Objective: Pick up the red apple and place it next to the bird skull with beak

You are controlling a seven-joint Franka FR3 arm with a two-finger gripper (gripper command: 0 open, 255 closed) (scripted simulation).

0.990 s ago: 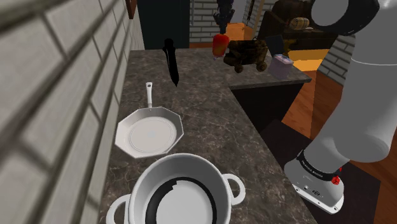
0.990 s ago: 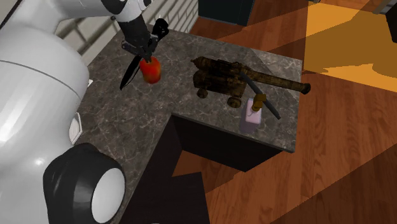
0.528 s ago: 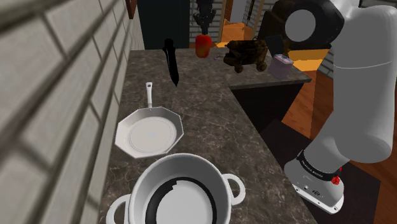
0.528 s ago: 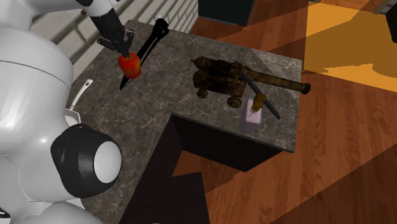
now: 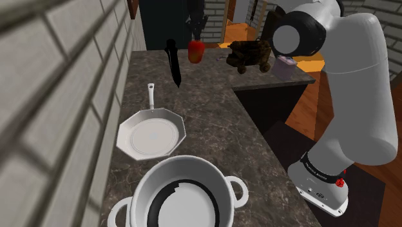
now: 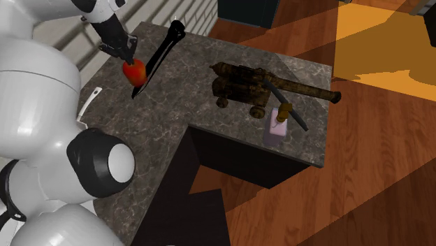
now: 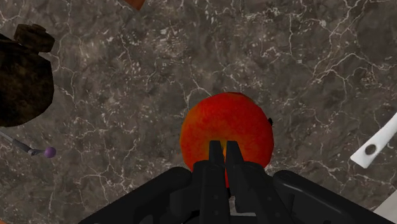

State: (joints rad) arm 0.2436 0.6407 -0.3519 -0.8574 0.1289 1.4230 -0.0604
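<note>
While the black gripper [image 7: 224,147] clasps it from above, fingers nearly together, the round, glossy red apple [image 7: 228,130] hangs over the dark, white-veined stone bench [image 5: 212,122]. In the shoulder view it sits at two o'clock of the skull [image 5: 172,61], a slim black shape tapering to a long beak. A white, many-sided pan [image 5: 151,134] lies at the skull's six o'clock; a rusty cannon [image 6: 258,84] stands well apart.

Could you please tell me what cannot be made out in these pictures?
Shoulder view: the hand over the apple is lost against the dark background.
Shoulder view: the bottom edge cuts off the pot.
Second exterior view: the arm hides the pan except its handle.
Wrist view: the picture's edge cuts off the cannon.
</note>
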